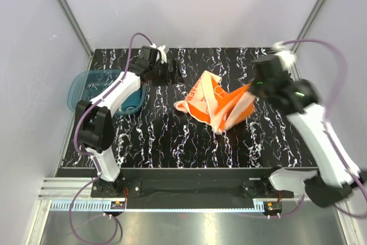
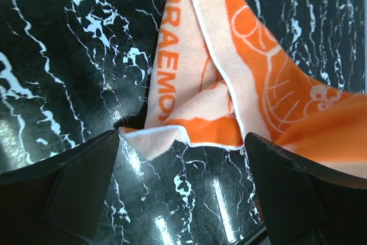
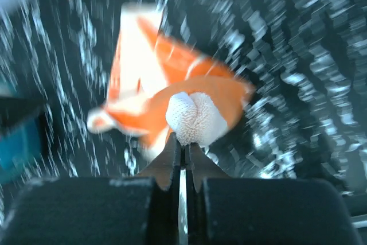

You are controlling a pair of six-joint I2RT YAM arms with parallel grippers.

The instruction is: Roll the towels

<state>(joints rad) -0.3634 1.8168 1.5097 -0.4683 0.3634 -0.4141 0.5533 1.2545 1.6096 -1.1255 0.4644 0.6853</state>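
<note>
**Right pincer clamped on orange towel**

I see a glossy black, white-veined marble table (image 1: pixel 172 142) with a translucent blue plastic tray (image 1: pixel 86 84) at its left edge. The orange towel (image 1: pixel 215 101) lies mid-table: crumpled terry, cream reverse showing (white-piped hem). The right gripper (image 3: pixel 184 142) reaches in from the right, jaws together on a bunched towel corner. The left gripper (image 2: pixel 182 137) is low over the table, fingers wide apart, beside the towel's edge.

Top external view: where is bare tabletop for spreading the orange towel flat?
Bare: the near strip of the table between the orange towel and the arm bases, and the far edge between left end effector and right end effector. Crowded: left, with the blue tray under the left arm.
</note>
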